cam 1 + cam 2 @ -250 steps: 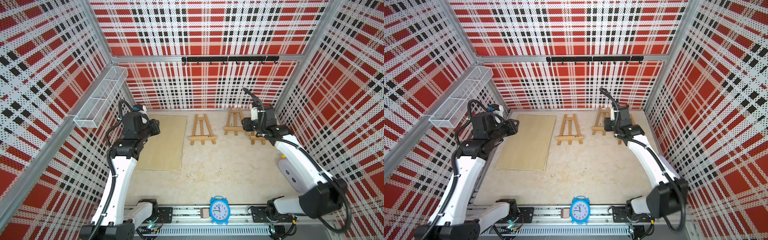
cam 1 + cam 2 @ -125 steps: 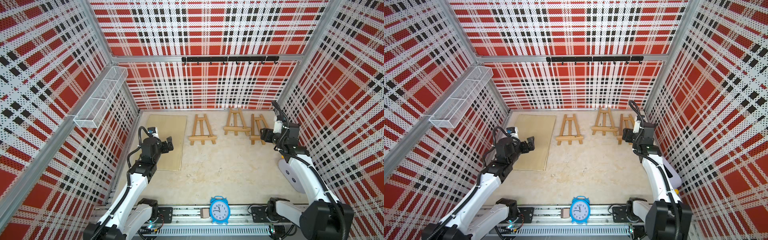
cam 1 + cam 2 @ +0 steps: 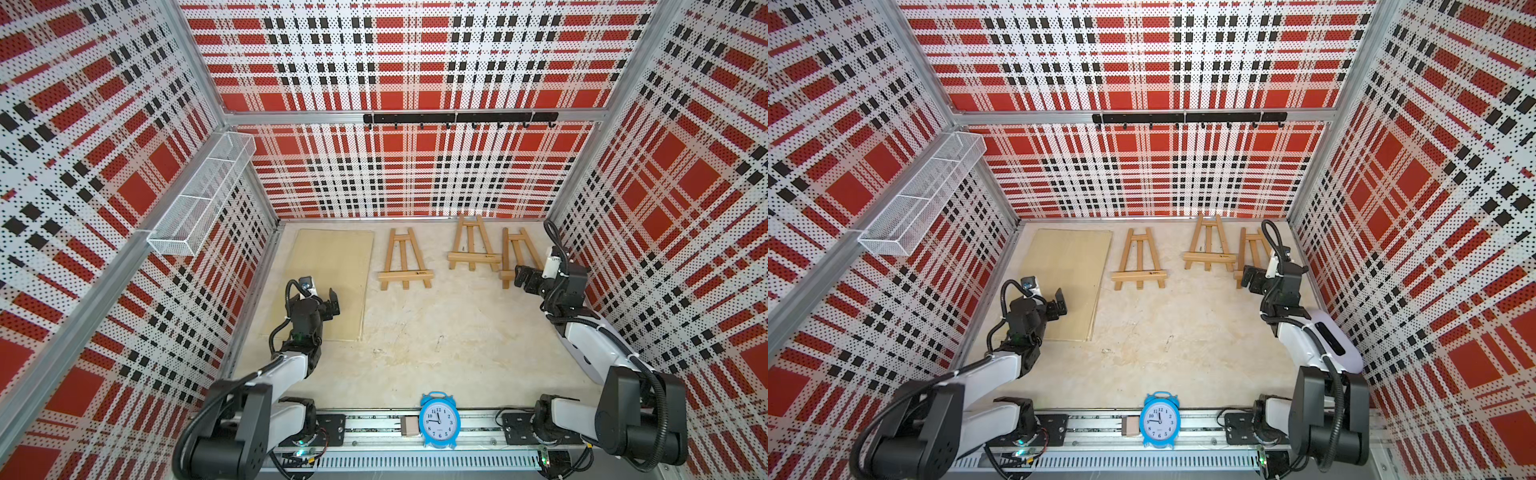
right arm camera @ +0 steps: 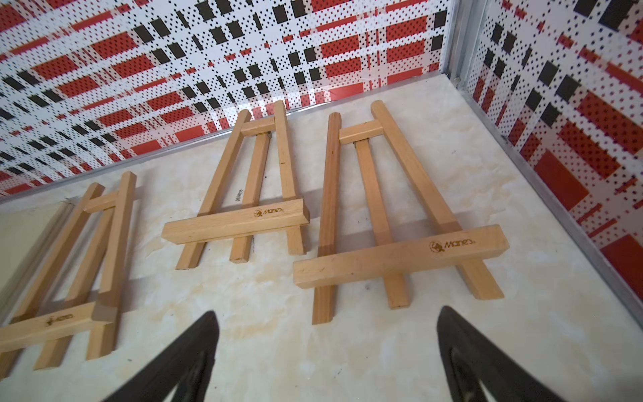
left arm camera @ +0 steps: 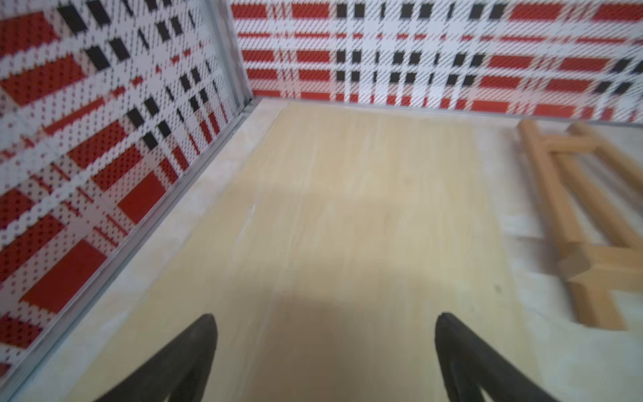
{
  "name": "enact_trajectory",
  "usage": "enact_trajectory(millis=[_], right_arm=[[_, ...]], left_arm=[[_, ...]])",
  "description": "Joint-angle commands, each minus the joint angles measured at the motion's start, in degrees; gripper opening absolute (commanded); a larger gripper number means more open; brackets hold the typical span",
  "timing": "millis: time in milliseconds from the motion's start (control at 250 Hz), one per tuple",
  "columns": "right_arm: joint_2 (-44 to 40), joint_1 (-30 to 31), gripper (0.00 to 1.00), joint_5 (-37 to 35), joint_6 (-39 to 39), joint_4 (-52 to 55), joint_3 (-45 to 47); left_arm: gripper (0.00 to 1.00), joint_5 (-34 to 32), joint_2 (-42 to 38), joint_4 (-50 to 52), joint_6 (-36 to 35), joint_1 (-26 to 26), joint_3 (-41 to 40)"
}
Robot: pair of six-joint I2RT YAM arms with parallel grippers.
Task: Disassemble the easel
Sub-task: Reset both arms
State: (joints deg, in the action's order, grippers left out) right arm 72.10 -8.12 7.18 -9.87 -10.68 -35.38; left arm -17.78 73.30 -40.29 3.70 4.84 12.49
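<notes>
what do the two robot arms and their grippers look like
Both the left arm and right arm have smooth white shells between chunky black joints, with black ribbed cables looping alongside. A small white module sits at each wrist. The left gripper and right gripper have tapering matte black fingers.

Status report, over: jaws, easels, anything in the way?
Left jaws open, empty, over board. Right jaws open, empty. Left easel, middle easel, right easel flat on table. Nothing in the way.
</notes>
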Motion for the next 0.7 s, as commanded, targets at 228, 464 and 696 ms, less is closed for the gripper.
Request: enact_trajectory(millis=[228,464,696], right_arm=[[4.0,-0.2,1.00,-2.0,0.9,-24.5,9.5],[12.8,-0.1,1.00,-0.7,4.0,-39.4,13.8],[21.2,6.4,1.00,-6.7,10.1,-56.4,18.0]], left_arm=[[0.99,-1.5,14.8,-7.9,-5.8,2.8,11.0],[1.00,-0.2,16.3,-12.9,-5.5,1.8,10.3],[1.00,0.4,16.4,-12.3,-5.6,1.6,10.7]])
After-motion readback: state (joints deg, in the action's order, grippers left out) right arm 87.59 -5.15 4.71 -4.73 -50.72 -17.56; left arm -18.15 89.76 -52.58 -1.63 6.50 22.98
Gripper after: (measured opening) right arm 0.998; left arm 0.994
